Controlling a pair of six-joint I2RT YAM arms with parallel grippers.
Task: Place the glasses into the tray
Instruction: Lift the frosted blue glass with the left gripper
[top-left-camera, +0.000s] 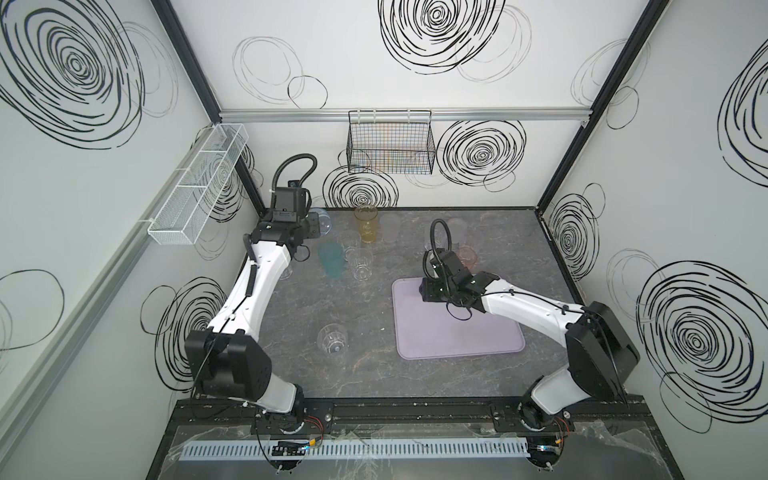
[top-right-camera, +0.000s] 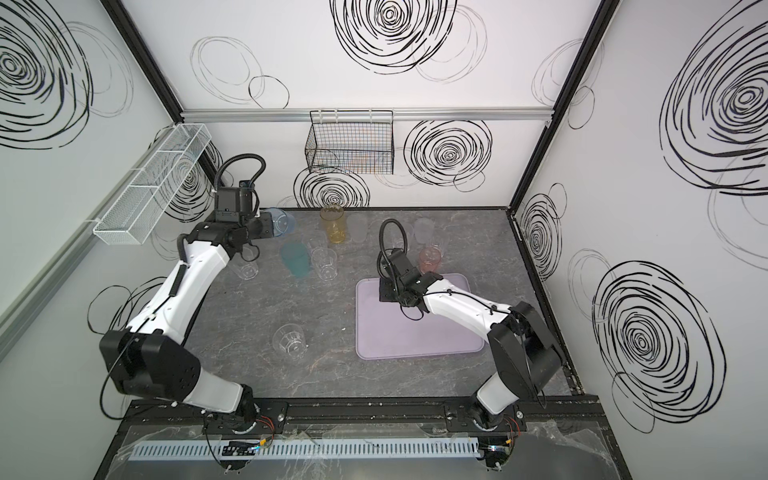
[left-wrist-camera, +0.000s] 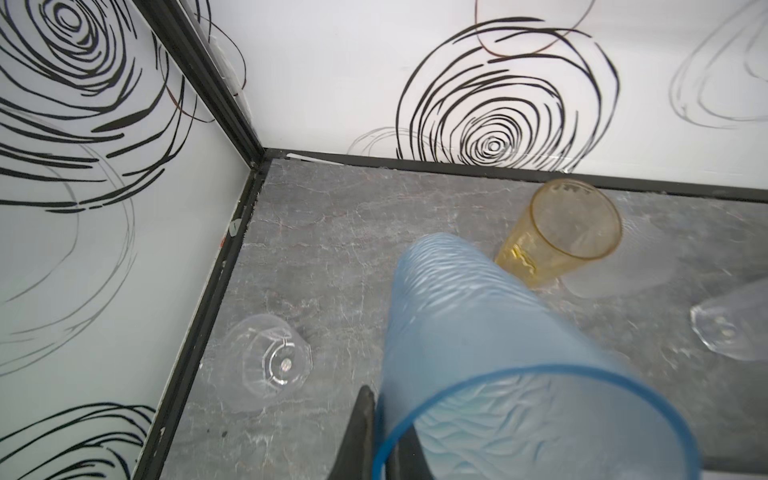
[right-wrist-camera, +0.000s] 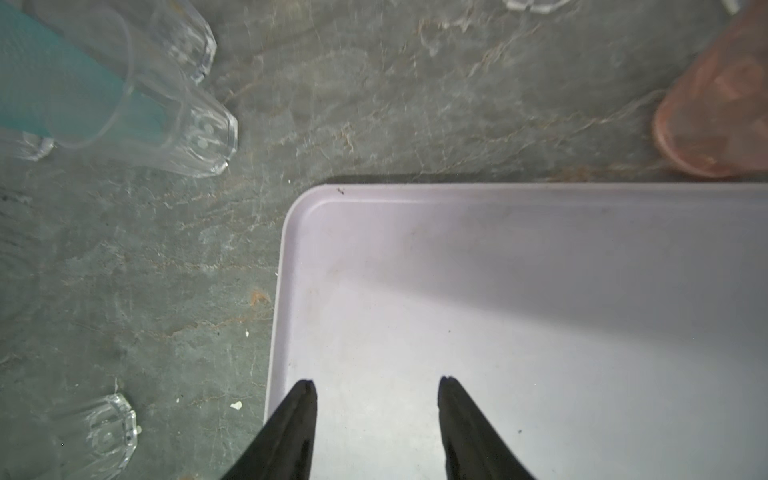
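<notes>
My left tool (left-wrist-camera: 384, 436) grips the blue glass (left-wrist-camera: 478, 324) by its rim above the back-left corner of the worktop (top-left-camera: 332, 374), my right tool (right-wrist-camera: 376, 386) hangs open over the bare tray (right-wrist-camera: 519, 291), so every glass remains to place.

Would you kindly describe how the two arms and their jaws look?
Both the left arm and right arm have white shells between bulky black joints, thin black cables alongside and a ribbed black hose looping over each wrist. The jaws are black, tapered blades.
</notes>
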